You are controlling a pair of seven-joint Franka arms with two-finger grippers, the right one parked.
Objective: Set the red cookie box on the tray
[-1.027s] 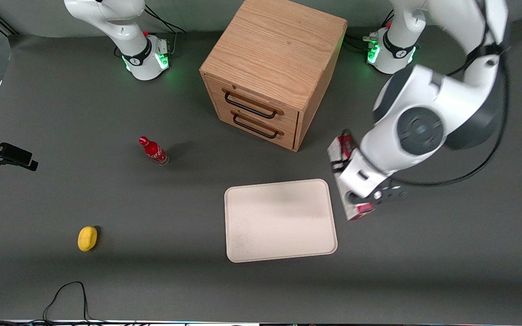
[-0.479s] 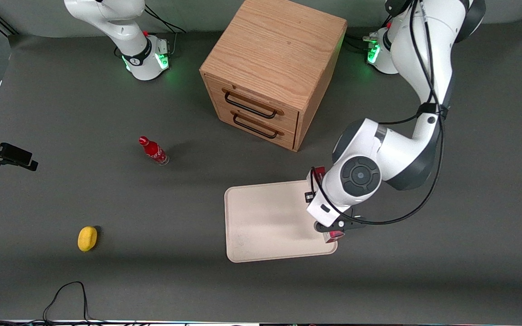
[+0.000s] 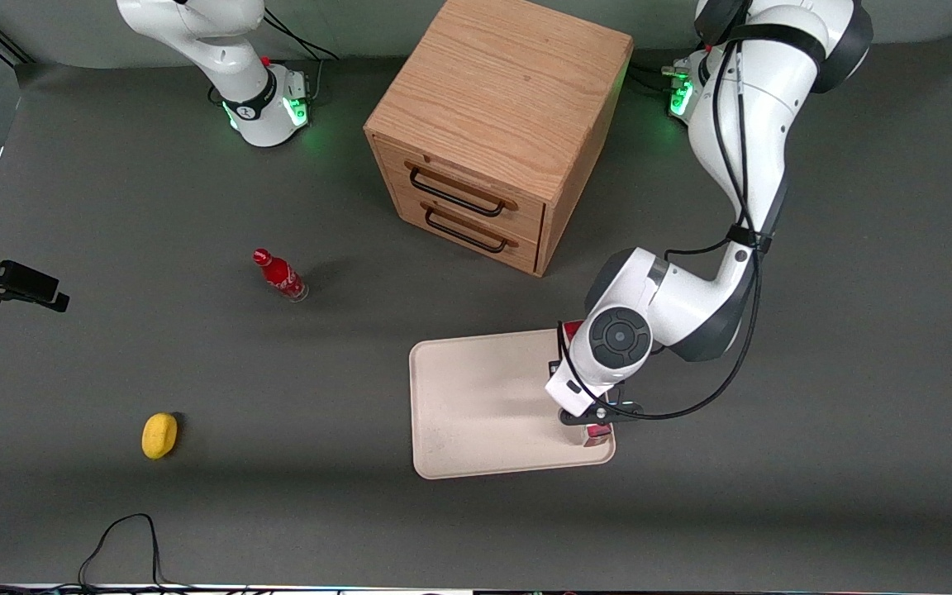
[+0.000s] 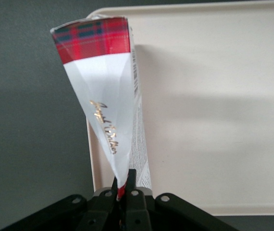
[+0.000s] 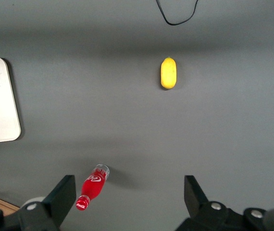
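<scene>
The tool (image 4: 124, 192) is gripping the red cookie box (image 4: 105, 96) by its narrow edge, holding it over the tray (image 3: 476, 413) edge nearest the working arm.

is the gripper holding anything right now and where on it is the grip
Yes. The gripper, above the tray, is shut on the red cookie box, pinching it near the middle of its length so that the thin carton stands edge-on between the fingers.

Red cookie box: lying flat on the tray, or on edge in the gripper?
On edge: the gripper is shut on the red cookie box, narrow edge up, over the tray rim.
</scene>
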